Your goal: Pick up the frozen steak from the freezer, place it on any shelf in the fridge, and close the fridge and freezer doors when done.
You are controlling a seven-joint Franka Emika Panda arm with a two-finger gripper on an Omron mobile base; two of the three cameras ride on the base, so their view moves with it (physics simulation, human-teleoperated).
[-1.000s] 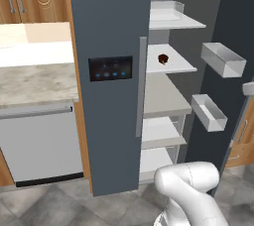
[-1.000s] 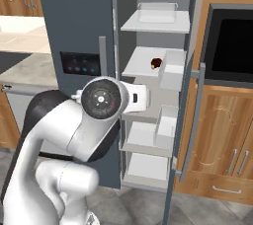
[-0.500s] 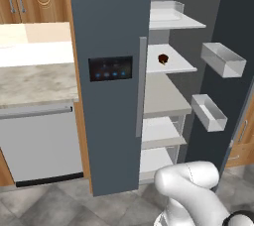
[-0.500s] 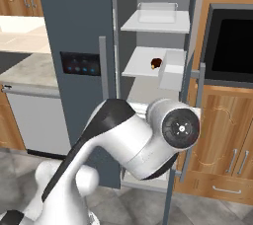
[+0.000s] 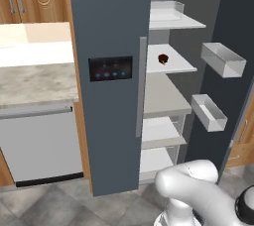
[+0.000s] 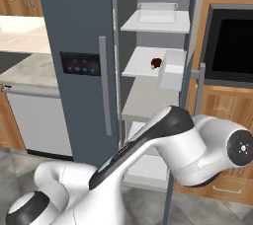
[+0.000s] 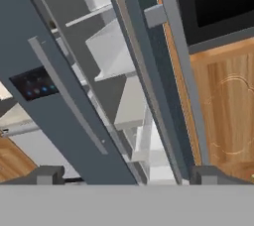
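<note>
The frozen steak [image 5: 163, 59] [image 6: 156, 63] is a small dark red-brown lump lying on a flat light grey shelf [image 5: 178, 64] [image 6: 141, 67] inside the fridge, the right half of the slate-blue unit. The fridge door [image 5: 235, 17] [image 7: 144, 61] stands swung open to the right, and its grey bar handle [image 6: 200, 78] [image 7: 178, 56] is seen edge-on. The freezer door [image 5: 109, 22] [image 6: 74, 17] [image 7: 34, 71], with the black lit panel, is shut. My gripper [image 7: 131, 178] is open with nothing between its fingertips [image 7: 47, 175], and it faces the open door's edge from low down.
Two translucent bins [image 5: 223, 59] [image 5: 208, 112] hang on the inside of the open door. A dishwasher [image 5: 39, 145] under a stone counter [image 5: 34, 76] lies to the left. A black wall oven [image 6: 230, 46] and wood cabinets [image 7: 223, 106] stand right of the fridge door.
My arm has swung across to the right in the right base view, its round joint now low at the right. The steak and both doors have stayed put.
</note>
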